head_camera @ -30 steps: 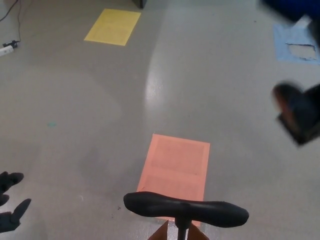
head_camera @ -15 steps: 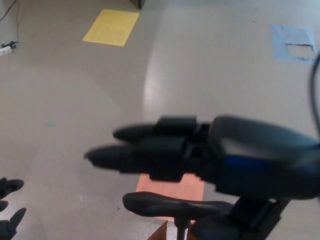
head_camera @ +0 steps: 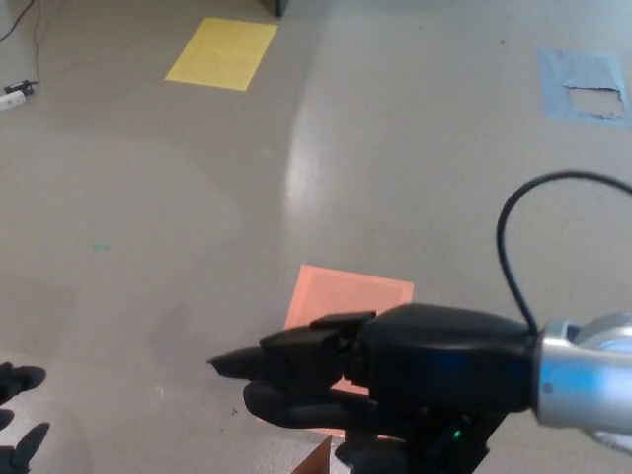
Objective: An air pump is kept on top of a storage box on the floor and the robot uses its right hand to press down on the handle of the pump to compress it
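The robot's right hand (head_camera: 385, 380) is reaching in from four o'clock and lying across the pump handle (head_camera: 272, 407), which is sitting low in the scene at about six o'clock, just this side of the orange floor patch (head_camera: 348, 298). The fingers (head_camera: 281, 357) are stretched out flat and close together, pointing toward nine o'clock, resting over the handle rather than curling around it, so the hand is holding nothing that I can see. Whether the palm is actually bearing on the bar or hovering a hair above it, I cannot tell. My reading is that the approach is done and the hand is placed for the push, while the compression itself is yet to be shown: nothing here is telling me how far the handle is sitting down its stroke. Much is hidden. The hand is covering most of the handle, leaving only its left end peeking out; the pump shaft and the storage box are cut off by the bottom edge, with just a brown corner (head_camera: 318, 460) showing. The left hand (head_camera: 18, 415) is idling at eight o'clock, only its spread fingertips showing, touching nothing. A black cable (head_camera: 513, 212) is looping up from the right wrist.
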